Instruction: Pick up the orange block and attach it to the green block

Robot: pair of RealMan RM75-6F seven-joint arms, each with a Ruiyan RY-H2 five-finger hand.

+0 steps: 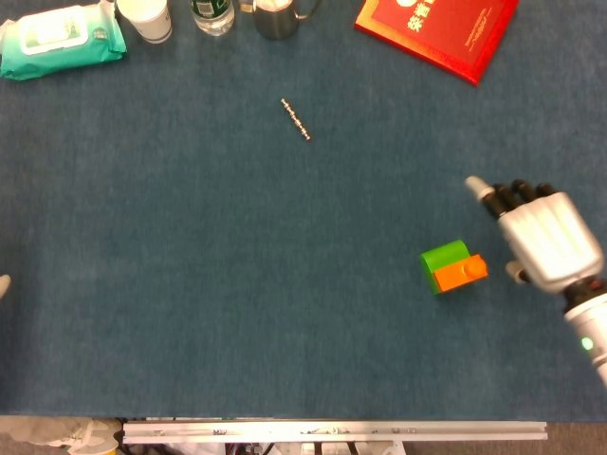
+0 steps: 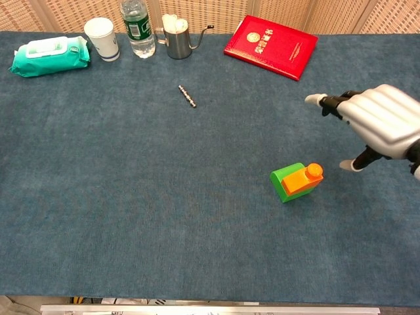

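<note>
The orange block [image 1: 461,273] [image 2: 303,180] sits against the green block [image 1: 444,256] [image 2: 286,180] on the blue table cloth, right of centre; the two touch, with a round stud showing on the orange one. My right hand [image 1: 545,237] [image 2: 380,122] hovers to the right of the blocks and apart from them, fingers spread and holding nothing. A sliver at the far left edge of the head view may be my left hand [image 1: 4,285]; its state cannot be judged.
Along the far edge stand a wet-wipes pack [image 2: 48,54], a paper cup [image 2: 103,37], a water bottle [image 2: 137,26], a metal pitcher [image 2: 177,39] and a red booklet [image 2: 270,46]. A small metal rod [image 2: 187,96] lies mid-table.
</note>
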